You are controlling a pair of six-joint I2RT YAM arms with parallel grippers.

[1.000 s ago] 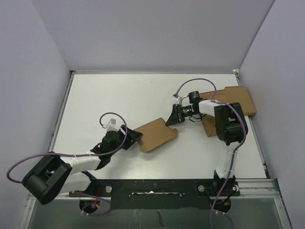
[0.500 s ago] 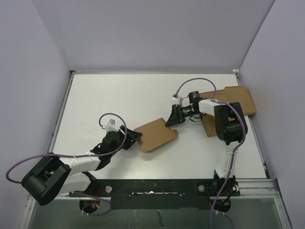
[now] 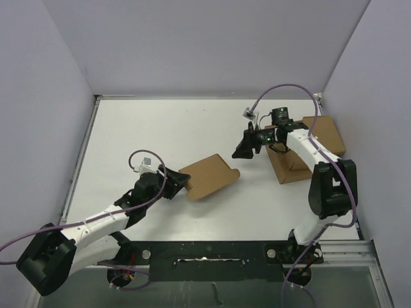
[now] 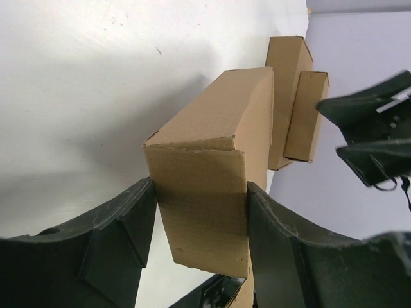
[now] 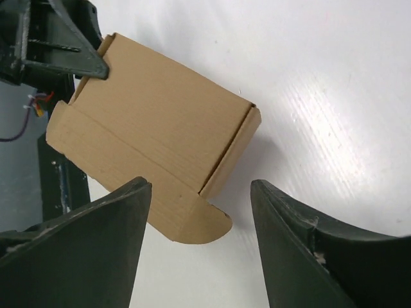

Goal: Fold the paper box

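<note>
The paper box (image 3: 209, 176) is a narrow brown box held up over mid-table, with a rounded tab sticking out at its right end. My left gripper (image 3: 182, 185) is shut on its left end. In the left wrist view both fingers (image 4: 122, 231) press the sides of the box (image 4: 218, 128). My right gripper (image 3: 239, 153) is open and empty, above and to the right of the box, apart from it. The right wrist view looks down between my open gripper (image 5: 200, 186) at the box (image 5: 154, 122) and its tab (image 5: 212, 224).
A larger flat cardboard slab (image 3: 289, 168) lies at the right edge of the table, with a squat brown box (image 3: 327, 135) on it; both show in the left wrist view (image 4: 286, 77). White walls close the table at the back and sides.
My right gripper has drawn back from the box's right end, up and to the right, and its arm has swung outward. The left gripper keeps hold of the box, which shifted slightly.
</note>
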